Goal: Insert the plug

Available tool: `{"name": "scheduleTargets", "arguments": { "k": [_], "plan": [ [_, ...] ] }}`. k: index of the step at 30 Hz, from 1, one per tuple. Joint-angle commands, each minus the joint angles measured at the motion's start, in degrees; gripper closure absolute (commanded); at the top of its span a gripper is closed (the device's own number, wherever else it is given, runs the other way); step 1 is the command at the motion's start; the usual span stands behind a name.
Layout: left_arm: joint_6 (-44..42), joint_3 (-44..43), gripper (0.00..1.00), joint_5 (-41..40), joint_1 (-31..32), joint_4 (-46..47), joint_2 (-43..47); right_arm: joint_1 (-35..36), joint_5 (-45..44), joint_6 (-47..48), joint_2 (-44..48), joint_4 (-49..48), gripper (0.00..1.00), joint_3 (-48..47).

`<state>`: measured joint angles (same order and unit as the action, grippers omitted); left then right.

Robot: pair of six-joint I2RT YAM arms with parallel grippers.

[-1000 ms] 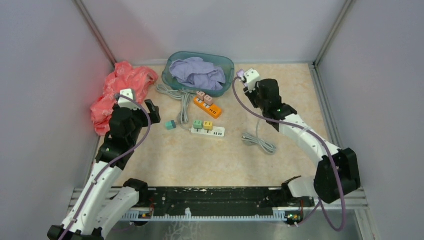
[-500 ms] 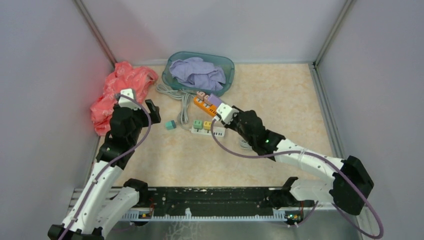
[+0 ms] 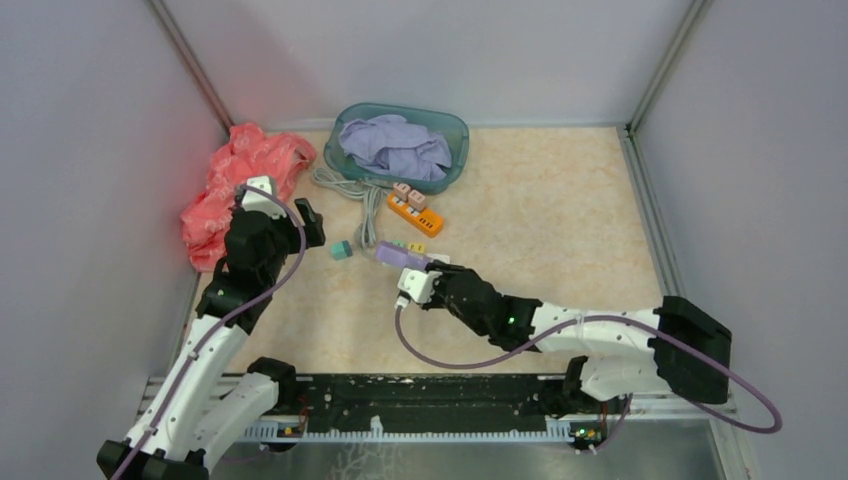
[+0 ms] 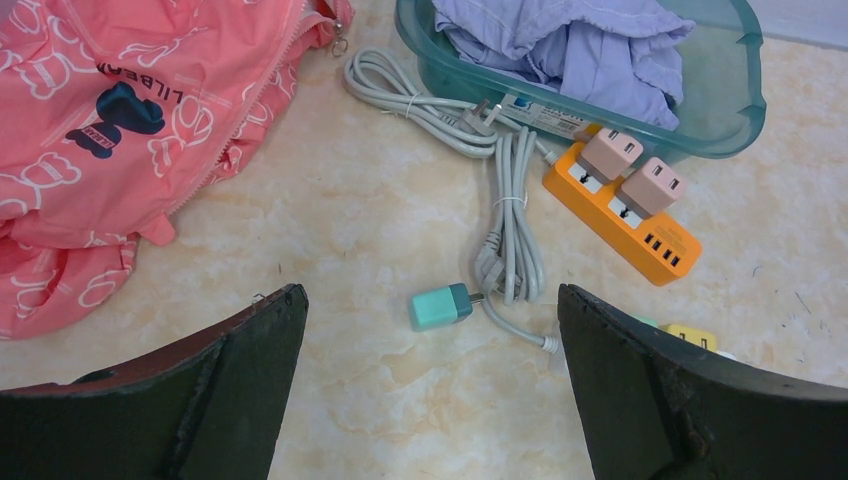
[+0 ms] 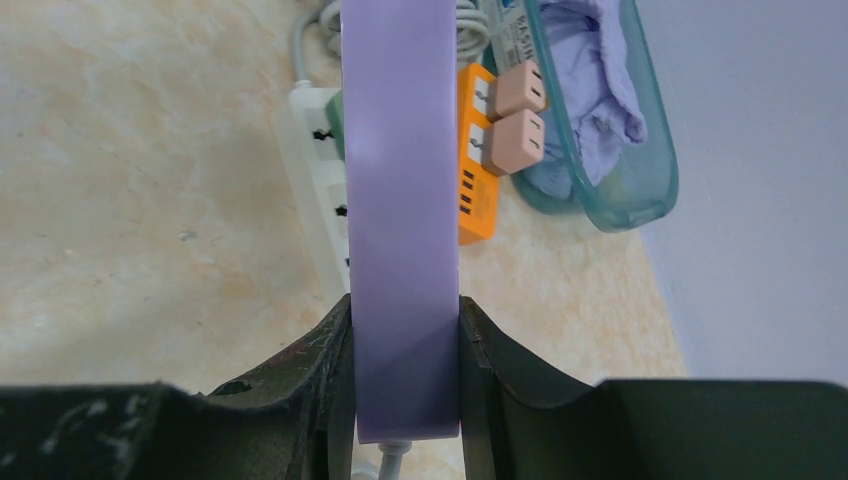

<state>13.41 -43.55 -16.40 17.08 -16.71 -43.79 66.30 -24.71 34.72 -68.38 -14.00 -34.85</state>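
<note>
My right gripper (image 5: 405,335) has swung in from the far side. It is pinching the purple strip (image 5: 400,150), now over the white strip (image 5: 312,180). The plug (image 4: 438,307) lies on the table under my left gripper (image 4: 430,296), which is spread wide. Strip and plug are near now.

Right gripper (image 3: 424,268) low near table centre, clamped on purple strip (image 3: 400,256) lying over white power strip (image 3: 438,260). Left gripper (image 3: 308,222) hovers near teal plug (image 3: 342,250), not touching. Orange power strip (image 3: 415,212) just behind; basket (image 3: 455,135) at far edge, pink garment (image 3: 225,180) in far-left corner.
</note>
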Motion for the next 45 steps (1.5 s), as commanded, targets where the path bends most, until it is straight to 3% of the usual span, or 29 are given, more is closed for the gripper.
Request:
{"name": "scheduleTargets", "arguments": {
  "k": [1,11,23,29,36,45],
  "plan": [
    [0.1,-0.6,0.0,0.5,-0.4,0.3,-0.2,3.4,0.0,-0.6,-3.3,-5.1,1.0,-0.3],
    [-0.1,-0.6,0.0,0.2,-0.5,0.2,-0.2,6.6,-4.0,1.3,-13.9,-4.8,1.0,-1.1],
    [-0.3,-0.4,0.0,0.7,-0.6,0.3,0.3,7.0,-16.2,4.5,-25.9,-9.9,1.0,-2.3],
    [-0.4,-0.4,0.0,0.9,-0.7,0.4,0.3,8.7,-13.8,3.4,-27.6,-4.6,0.8,-3.0],
    [-0.4,-0.3,0.0,1.0,-0.8,0.4,0.3,9.6,-8.7,-3.0,-23.2,3.6,0.48,-3.9],
    [-0.2,-0.3,0.0,1.5,-0.9,0.4,0.2,9.8,-0.9,-9.6,-17.2,13.0,0.37,-5.4]
  ]
}}
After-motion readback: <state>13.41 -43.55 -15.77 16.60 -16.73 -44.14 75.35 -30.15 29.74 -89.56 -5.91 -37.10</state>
